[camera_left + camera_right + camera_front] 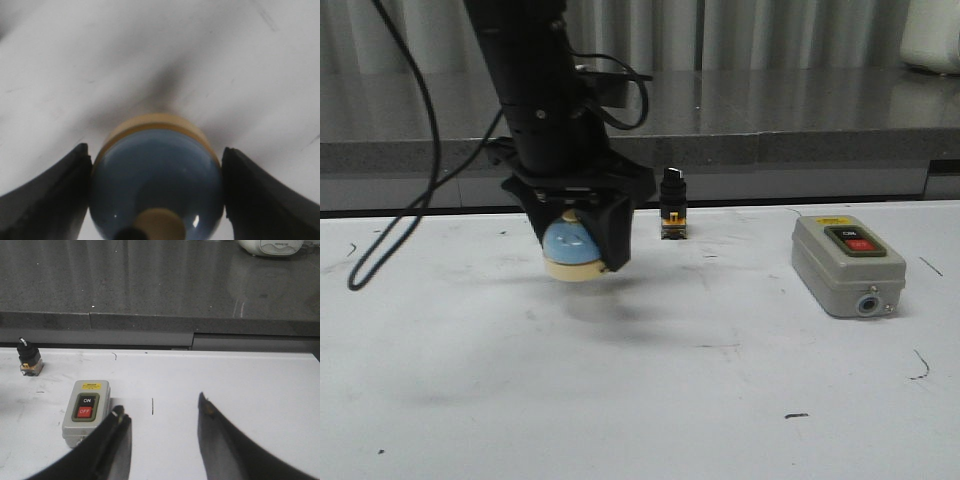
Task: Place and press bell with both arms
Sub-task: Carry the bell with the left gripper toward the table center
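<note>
The light-blue bell (568, 245) with its cream base hangs in my left gripper (578, 240), a little above the white table, left of centre. In the left wrist view the bell (157, 180) fills the space between the two black fingers (47, 200), which press on both sides of the dome; its cream knob shows at the picture's lower edge. My left gripper (157, 192) is shut on the bell. My right gripper (161, 412) is open and empty over the table, next to the grey switch box; the right arm does not show in the front view.
A grey switch box (847, 265) with ON and OFF buttons sits at the right, also in the right wrist view (85, 410). A small black-topped push button (671, 205) stands at the table's back, also in the right wrist view (28, 360). A dark counter runs behind.
</note>
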You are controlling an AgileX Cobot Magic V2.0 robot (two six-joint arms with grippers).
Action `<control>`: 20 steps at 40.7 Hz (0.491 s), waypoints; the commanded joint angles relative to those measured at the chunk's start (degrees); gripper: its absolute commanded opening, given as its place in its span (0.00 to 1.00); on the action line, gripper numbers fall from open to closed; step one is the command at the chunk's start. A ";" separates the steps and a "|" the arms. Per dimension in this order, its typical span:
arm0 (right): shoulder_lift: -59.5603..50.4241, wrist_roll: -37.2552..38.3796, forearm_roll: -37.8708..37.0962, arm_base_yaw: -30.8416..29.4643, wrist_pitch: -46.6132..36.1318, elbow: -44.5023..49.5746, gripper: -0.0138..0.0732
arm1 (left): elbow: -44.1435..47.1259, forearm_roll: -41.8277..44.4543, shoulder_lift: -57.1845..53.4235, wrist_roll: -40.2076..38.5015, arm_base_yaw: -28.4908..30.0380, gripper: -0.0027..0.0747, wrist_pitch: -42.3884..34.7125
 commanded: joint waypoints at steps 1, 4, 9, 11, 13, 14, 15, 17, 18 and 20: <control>0.81 -0.09 -0.12 -0.45 -4.15 -2.12 0.56 | -3.59 -0.39 -1.06 0.05 -1.38 0.34 0.61; 0.81 -0.09 -0.12 -0.45 -4.15 -2.12 0.56 | -3.74 -0.39 -0.07 0.05 -1.62 0.34 0.76; 0.81 -0.09 -0.12 -0.45 -4.15 -2.12 0.56 | -3.74 -0.39 1.06 0.05 -1.62 0.34 0.88; 0.81 -0.09 -0.12 -0.45 -4.15 -2.12 0.56 | -3.74 -0.39 1.45 0.05 -1.62 0.34 0.88; 0.81 -0.09 -0.12 -0.45 -4.15 -2.12 0.56 | -3.74 -0.39 1.58 0.05 -1.62 0.38 0.88; 0.81 -0.09 -0.12 -0.45 -4.15 -2.12 0.56 | -3.74 -0.39 1.74 0.05 -1.62 0.41 0.88; 0.81 -0.09 -0.12 -0.45 -4.15 -2.12 0.56 | -3.74 -0.39 1.71 0.05 -1.62 0.46 0.88; 0.81 -0.09 -0.12 -0.45 -4.15 -2.12 0.56 | -3.74 -0.39 1.71 0.05 -1.62 0.53 0.77; 0.81 -0.09 -0.12 -0.45 -4.15 -2.12 0.56 | -3.74 -0.39 1.71 0.05 -1.62 0.59 0.77; 0.81 -0.09 -0.12 -0.45 -4.15 -2.12 0.56 | -3.74 -0.39 1.71 0.05 -1.62 0.67 0.77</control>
